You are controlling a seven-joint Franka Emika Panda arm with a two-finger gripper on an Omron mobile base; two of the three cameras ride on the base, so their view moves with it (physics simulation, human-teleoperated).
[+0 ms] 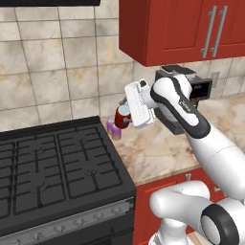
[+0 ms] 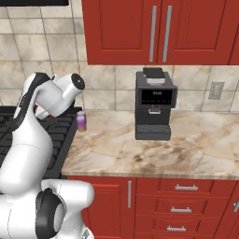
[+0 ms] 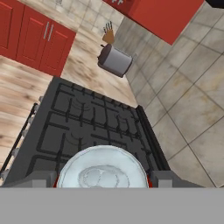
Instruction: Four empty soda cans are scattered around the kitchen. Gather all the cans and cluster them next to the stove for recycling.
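I hold the red can (image 1: 122, 116) in my pincer (image 1: 125, 115), the fingers closed on its sides. In the hand view its silvery top (image 3: 103, 170) sits right between my two tips, so the can's long axis runs along my line of sight; in the left base view the can looks roughly upright, lid up, hanging in the air above the table (image 1: 158, 148) at the right edge of the stove (image 1: 57, 167).

The relation that matters now is down and slightly toward me. A purple can (image 1: 116, 131) stands on the table just beside the stove, almost directly under the red one, and a second purple can (image 1: 110, 125) appears to stand close behind it, though I cannot separate them cleanly. From the right base view I see one purple can (image 2: 81, 121) upright at the table's left end, touching or nearly touching the stove's side.

I judge the carry is nearly over and the coming move is a lowering. The free strip of table lies to the right of the purple pair, away from the grates, so I should shift the red can a little that way before descending. Coming straight down risks landing on the purple lids and toppling them.

The coffee machine (image 2: 154, 105) stands well apart, out of my way.
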